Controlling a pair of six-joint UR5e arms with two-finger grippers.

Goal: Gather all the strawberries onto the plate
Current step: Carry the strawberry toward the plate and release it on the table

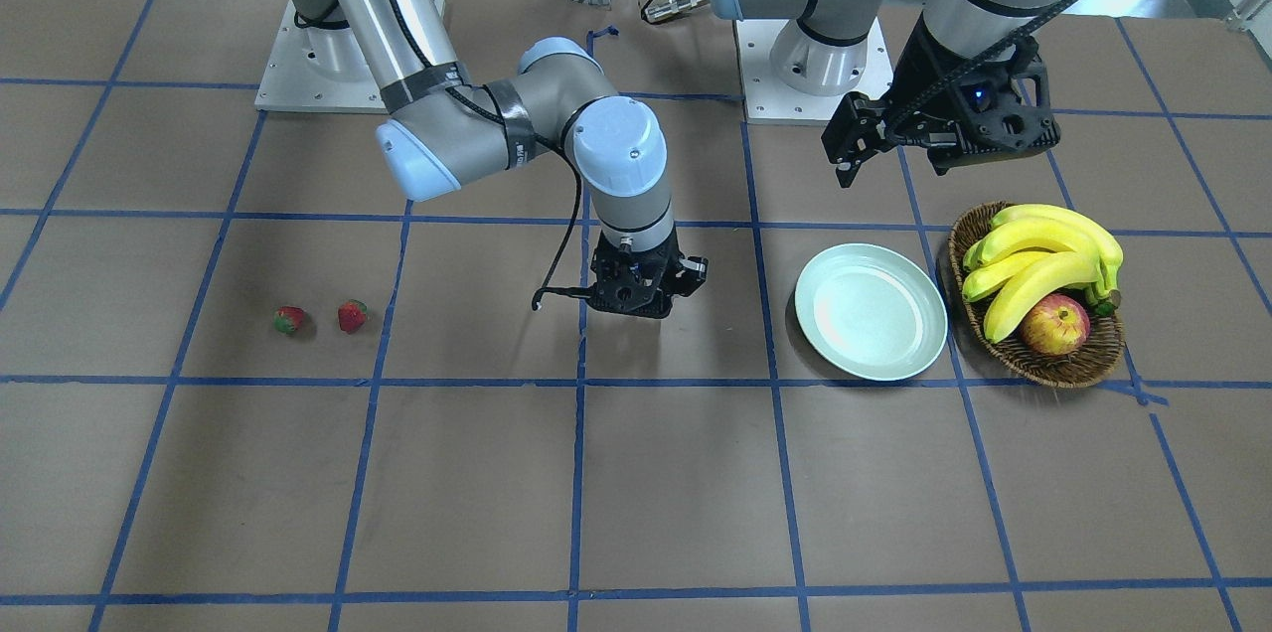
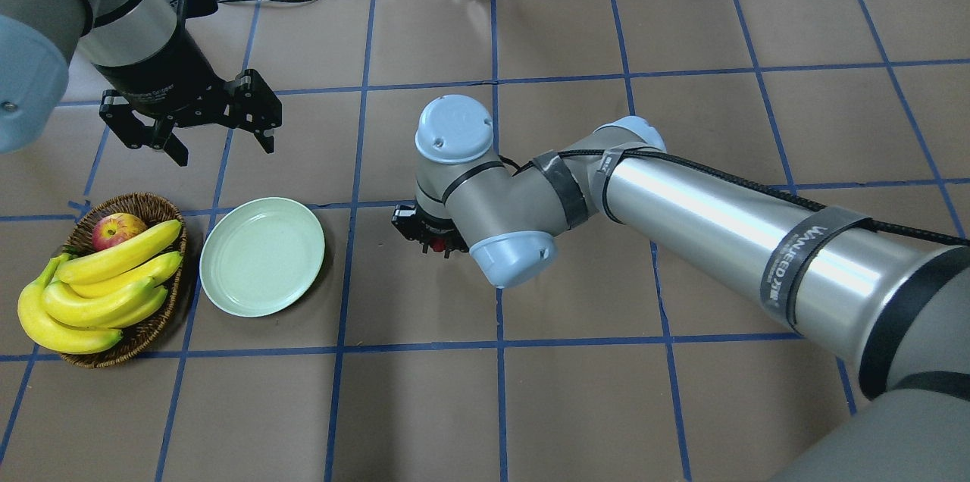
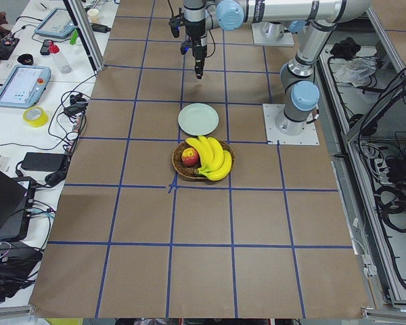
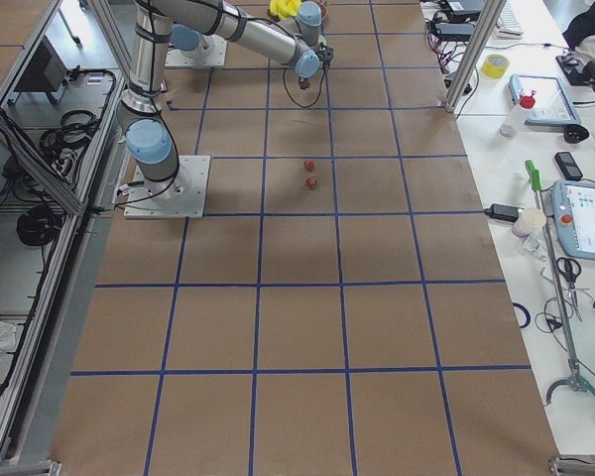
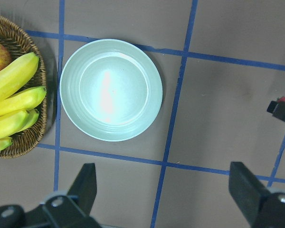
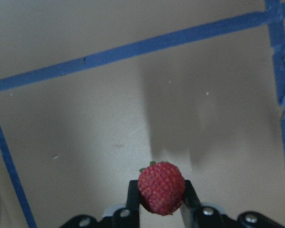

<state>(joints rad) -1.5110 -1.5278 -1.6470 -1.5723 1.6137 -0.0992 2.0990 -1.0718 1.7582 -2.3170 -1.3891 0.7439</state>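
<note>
Risk, as I am judging: held strawberry point(image 6: 161, 194) slipping out before reaching plate point(image 1: 872, 311), because round berry is sitting only at fingertips. Right gripper point(image 1: 634, 304) pinching narrow on it, hanging beside plate, not over it. Left gripper point(image 2: 225, 152) hanging wide apart, empty, near plate. Two other strawberries point(image 1: 289, 319) point(image 1: 352, 315) lying well apart from plate.

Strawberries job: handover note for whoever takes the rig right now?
Grippers: right gripper is shut on the held strawberry, above the table and short of the plate. The left gripper is open and empty, hovering above the table near the plate.
Things: the plate is empty, beside the basket. The inner strawberry and outer strawberry lie on the table on the robot's right side.
Done: one berry picked up.
Left: drop it in the plate, then fetch the other two.
</note>
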